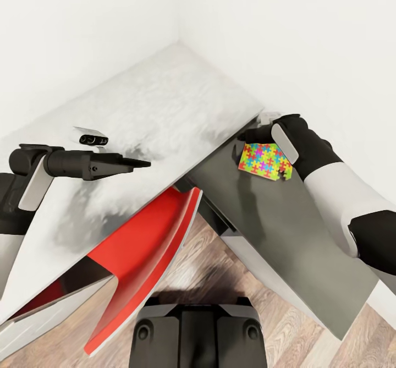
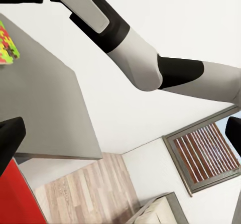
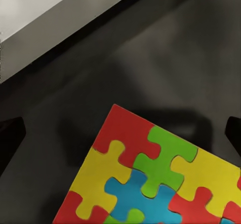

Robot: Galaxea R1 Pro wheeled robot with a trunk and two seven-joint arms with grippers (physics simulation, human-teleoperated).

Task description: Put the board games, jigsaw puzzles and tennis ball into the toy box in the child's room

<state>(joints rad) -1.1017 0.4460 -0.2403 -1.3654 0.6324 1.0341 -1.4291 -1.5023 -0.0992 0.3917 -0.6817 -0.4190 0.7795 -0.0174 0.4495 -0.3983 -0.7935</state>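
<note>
My right gripper (image 1: pixel 263 137) hangs over the flat jigsaw slab of yellow, red, blue and green interlocking pieces (image 1: pixel 265 161), which lies on the lower dark grey cabinet top (image 1: pixel 286 236), just beside the edge of the long pale grey-white tabletop (image 1: pixel 154 115). In the right wrist view the puzzle (image 3: pixel 155 179) sits flat and off to one side, with my two dark fingertips (image 3: pixel 10 138) wide apart at the edges of the view, so these jaws are open and empty. My left gripper (image 1: pixel 140 164) hovers over the pale tabletop with its tips spread, holding nothing. The risk I see is this: the slab is thin and lies flush on the dark surface, so if I come down as I am, off its centre, my tips may close above it or just skate it along the cabinet top. The red chair (image 1: pixel 148 236) sits below between the two surfaces; a slab pushed over that edge could drop there.
</note>
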